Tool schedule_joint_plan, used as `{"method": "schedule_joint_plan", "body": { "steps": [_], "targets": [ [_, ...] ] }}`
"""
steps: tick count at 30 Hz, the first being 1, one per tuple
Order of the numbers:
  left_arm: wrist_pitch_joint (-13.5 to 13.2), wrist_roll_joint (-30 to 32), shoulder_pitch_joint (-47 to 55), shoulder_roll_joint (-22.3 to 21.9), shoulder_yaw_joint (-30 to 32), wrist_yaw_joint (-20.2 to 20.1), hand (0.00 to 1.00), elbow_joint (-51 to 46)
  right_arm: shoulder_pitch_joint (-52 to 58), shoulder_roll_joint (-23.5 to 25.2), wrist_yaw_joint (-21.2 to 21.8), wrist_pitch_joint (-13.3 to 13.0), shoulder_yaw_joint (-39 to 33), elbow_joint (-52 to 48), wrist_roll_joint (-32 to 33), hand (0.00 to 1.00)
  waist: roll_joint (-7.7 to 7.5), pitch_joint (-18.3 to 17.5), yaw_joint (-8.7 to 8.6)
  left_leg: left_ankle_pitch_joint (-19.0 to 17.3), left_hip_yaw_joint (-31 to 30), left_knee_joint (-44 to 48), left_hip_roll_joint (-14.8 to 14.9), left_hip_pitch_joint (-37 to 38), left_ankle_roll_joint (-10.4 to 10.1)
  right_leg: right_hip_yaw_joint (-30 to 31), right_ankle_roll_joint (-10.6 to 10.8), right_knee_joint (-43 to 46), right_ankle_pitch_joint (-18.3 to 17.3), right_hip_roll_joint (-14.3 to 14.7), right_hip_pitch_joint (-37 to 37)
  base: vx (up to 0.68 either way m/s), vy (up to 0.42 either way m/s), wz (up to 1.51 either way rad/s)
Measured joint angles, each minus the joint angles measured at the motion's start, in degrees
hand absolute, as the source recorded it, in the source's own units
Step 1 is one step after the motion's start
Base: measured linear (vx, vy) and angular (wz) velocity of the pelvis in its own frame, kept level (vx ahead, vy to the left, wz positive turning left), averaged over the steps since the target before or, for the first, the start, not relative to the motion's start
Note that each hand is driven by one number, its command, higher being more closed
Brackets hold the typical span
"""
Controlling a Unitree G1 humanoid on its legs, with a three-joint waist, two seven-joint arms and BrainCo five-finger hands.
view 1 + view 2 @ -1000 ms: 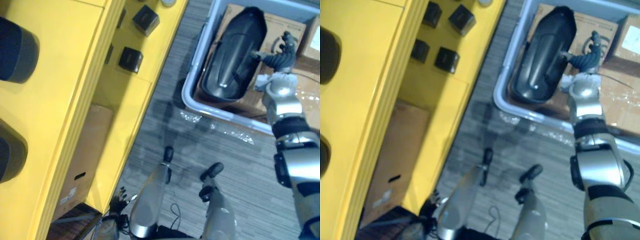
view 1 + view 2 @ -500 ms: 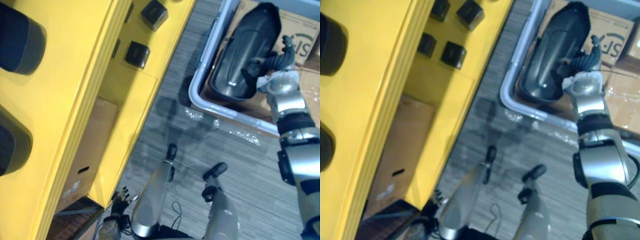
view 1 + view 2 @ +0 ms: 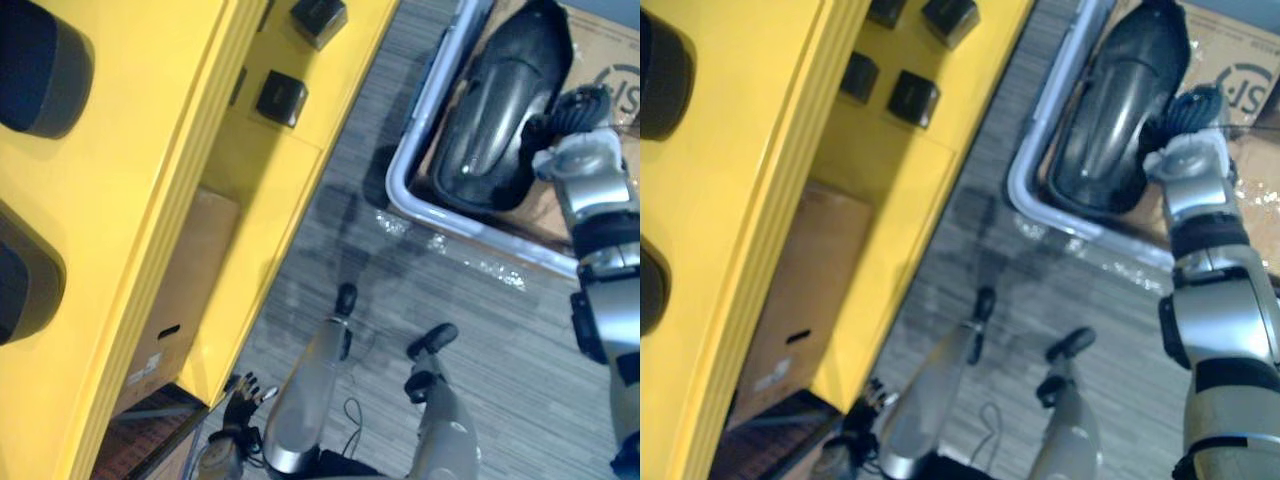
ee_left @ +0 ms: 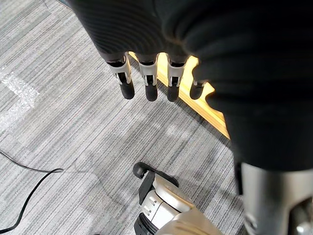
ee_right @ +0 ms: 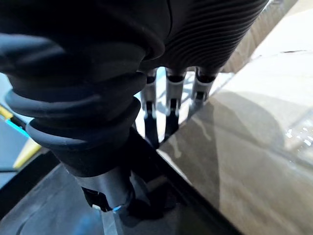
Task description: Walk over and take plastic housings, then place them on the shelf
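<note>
Right wrist view: my right hand [image 5: 172, 100] pinches the black housing [image 3: 500, 110] rim between fingers and thumb, not yet clear of the bin [image 3: 420, 205]. Left hand [image 4: 148, 81] hangs slack, fingers apart. Shelf [image 3: 270, 170] placement remains.

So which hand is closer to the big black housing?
The right. The right hand is at the housing's edge in the bin; the left hand hangs low beside the yellow shelf, far from it.

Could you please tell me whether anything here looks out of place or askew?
Only what looks like clear plastic film lying loose on the carpet beside the grey bin. The black housing looks intact.
</note>
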Motion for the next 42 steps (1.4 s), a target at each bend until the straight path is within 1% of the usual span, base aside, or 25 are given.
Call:
{"method": "schedule_joint_plan", "body": {
  "steps": [2,4,5,7,9,11,14,18,20,23,26,29,31,33,34,36,37,38,39,41,42],
  "targets": [
    [0.0,0.0,0.0,0.0,0.0,-0.1,0.00,0.0,-0.1,0.0,0.1,0.0,0.0,0.2,-0.1,1.00,0.00,0.0,0.00,0.0,0.0,0.0,0.0,0.0,0.0,0.0,0.0,0.0,0.0,0.0,0.0,0.00,0.000,0.00],
    [0.0,0.0,0.0,0.0,0.0,-0.1,0.00,0.0,-0.1,0.1,0.1,0.1,0.1,0.2,-2.7,1.00,0.01,0.0,0.06,0.0,0.0,0.0,0.0,0.0,0.0,0.0,0.0,0.0,0.0,0.0,0.0,0.00,0.000,0.00],
    [0.0,-0.7,0.0,0.0,0.0,-0.2,0.00,0.0,-0.1,0.1,0.1,0.6,0.3,0.3,-4.8,1.00,0.02,0.0,0.21,0.0,0.0,0.0,0.0,0.0,0.0,0.0,0.0,0.0,0.0,0.0,0.0,0.00,0.000,0.00],
    [0.0,-1.7,0.0,-0.1,0.0,-0.3,0.00,0.0,-0.2,0.0,-0.1,1.1,1.5,0.5,-6.3,1.00,0.02,0.0,0.24,0.0,0.0,-0.1,0.0,0.1,0.0,0.0,0.0,0.0,0.0,0.0,0.1,0.00,0.000,0.00],
    [0.0,-1.8,0.0,-0.1,0.0,-0.4,0.00,-0.2,-0.8,0.0,-0.2,2.5,2.5,1.1,-8.6,1.00,0.03,0.0,0.41,0.0,0.0,-0.1,0.0,0.2,0.0,0.0,0.0,-0.1,0.0,0.0,0.2,0.00,0.000,0.00],
    [-0.1,-2.1,0.0,-0.1,0.0,-0.4,0.00,-0.4,-0.8,0.1,-0.3,2.7,2.6,1.5,-10.7,1.00,0.03,0.0,0.57,0.0,0.1,-0.1,0.0,0.3,0.0,0.0,0.0,-0.1,0.0,0.0,0.3,0.00,0.000,0.00],
    [-0.1,-2.1,0.0,-0.1,0.0,-0.3,0.00,-0.7,-0.7,0.2,-1.6,2.7,4.7,2.2,-11.9,1.00,0.04,0.0,0.66,0.0,0.1,-0.2,0.0,1.1,0.0,0.0,0.0,-0.3,0.0,0.0,1.0,0.00,0.000,0.00],
    [-0.5,-2.4,0.0,-0.1,0.0,-0.2,0.00,-2.6,-0.5,0.2,-3.9,2.7,5.2,3.0,-13.5,1.00,0.15,-0.2,0.71,0.0,0.1,-0.4,0.0,1.4,0.0,-0.1,0.0,-0.4,0.0,0.0,1.3,0.00,0.000,0.00],
    [-1.8,-4.0,0.0,-0.1,-0.1,0.0,0.00,-3.8,-0.2,0.2,-5.2,2.5,6.0,3.0,-13.5,1.00,0.14,-0.2,0.46,0.0,0.1,-0.4,0.0,1.5,0.0,-0.1,0.0,-0.5,0.1,0.0,1.4,0.00,0.000,0.00],
    [-3.1,-4.3,0.0,-0.1,-0.1,0.3,0.00,-7.4,0.3,0.2,-5.5,2.0,6.3,2.8,-13.6,1.00,0.14,-0.2,-0.14,0.0,0.2,-0.4,0.0,1.8,0.0,-0.1,0.2,-0.8,0.3,0.0,1.9,0.00,0.000,0.00],
    [-4.8,-4.5,0.0,0.1,0.0,1.2,0.00,-13.0,1.2,-0.2,-6.4,1.5,6.3,2.0,-15.0,1.00,0.08,-0.2,-0.86,0.0,0.4,-0.4,0.0,2.3,0.0,0.1,0.2,-0.9,0.4,0.0,2.3,0.00,0.000,0.00],
    [-5.2,-4.5,-0.4,0.6,0.1,2.1,0.00,-19.3,2.8,-0.6,-6.5,1.5,6.3,1.2,-15.9,1.00,-0.25,-0.3,-2.01,0.0,0.8,-0.2,0.4,2.5,0.0,0.4,0.1,-0.9,0.8,0.1,2.4,-0.01,-0.004,-0.07],
    [-5.1,-4.4,-1.4,1.0,0.1,2.8,0.00,-23.3,3.9,-1.5,-6.5,1.5,6.2,1.2,-16.0,1.00,-0.25,-0.3,-2.08,0.0,1.5,-0.1,0.8,3.2,0.0,0.8,-0.2,-0.9,1.0,0.3,2.8,-0.04,-0.016,-0.16],
    [-5.0,-4.0,-3.1,2.4,0.1,3.6,0.00,-28.6,4.5,-1.6,-6.8,1.5,6.2,0.7,-16.3,1.00,-0.49,-0.4,-3.57,0.0,1.9,0.0,1.2,3.9,0.0,1.7,-0.4,-1.1,1.2,0.7,3.2,-0.07,-0.027,-0.15],
    [-5.0,-3.7,-3.6,2.7,0.1,3.8,0.00,-30.0,4.5,-1.6,-7.2,1.5,6.1,0.4,-16.4,1.00,-0.64,-0.5,-3.78,0.0,2.1,0.1,1.4,3.9,0.0,1.8,-0.6,-1.2,1.3,0.9,3.2,-0.07,-0.030,-0.20],
    [-4.0,-2.8,-5.4,3.5,0.1,5.3,0.00,-35.1,4.7,-1.7,-8.4,1.4,5.5,-0.6,-16.4,1.00,-1.23,-0.6,-4.55,0.0,3.3,0.0,2.1,4.3,0.0,2.5,-1.1,-2.3,1.7,1.5,3.3,-0.07,-0.040,-0.26],
    [-3.7,-2.1,-5.8,3.6,0.1,5.6,0.00,-36.1,4.8,-1.7,-8.7,1.2,5.5,-0.8,-16.5,1.00,-1.27,-0.6,-4.83,0.1,3.4,0.0,2.3,4.5,-0.1,2.7,-1.2,-2.4,1.9,1.7,3.4,-0.06,-0.044,-0.21],
    [-3.0,-1.0,-6.8,3.6,0.0,5.9,0.00,-37.4,5.4,-1.7,-9.2,0.9,4.3,-1.1,-17.1,1.00,-1.40,-0.6,-5.15,0.2,3.7,-0.5,2.5,5.2,-0.2,3.1,-1.2,-2.9,2.1,2.0,3.9,-0.04,-0.044,-0.16],
    [-1.7,-1.0,-7.4,3.6,0.0,6.0,0.00,-38.6,6.0,-1.7,-9.5,0.7,3.5,-1.1,-17.6,1.00,-1.82,-0.7,-5.23,0.4,4.1,-1.1,2.6,5.8,-0.4,3.5,-1.2,-3.0,2.2,2.1,4.0,-0.03,-0.061,-0.18],
    [0.3,-1.1,-7.9,4.2,0.0,5.6,0.00,-40.7,6.6,-1.7,-10.4,0.0,3.4,-1.1,-18.0,1.00,-2.87,-1.1,-5.93,1.1,4.5,-2.4,2.7,6.6,-0.7,3.7,-1.3,-3.1,2.3,2.2,4.1,0.00,-0.064,-0.10],
    [1.6,-1.1,-8.3,5.0,-0.1,5.3,0.00,-41.6,6.7,-1.6,-10.5,-0.5,3.3,-1.1,-18.3,1.00,-3.77,-1.2,-6.56,1.7,4.7,-3.5,2.7,7.4,-1.0,3.9,-1.5,-3.1,2.4,2.2,4.1,0.02,-0.073,-0.04]
  ]
}}
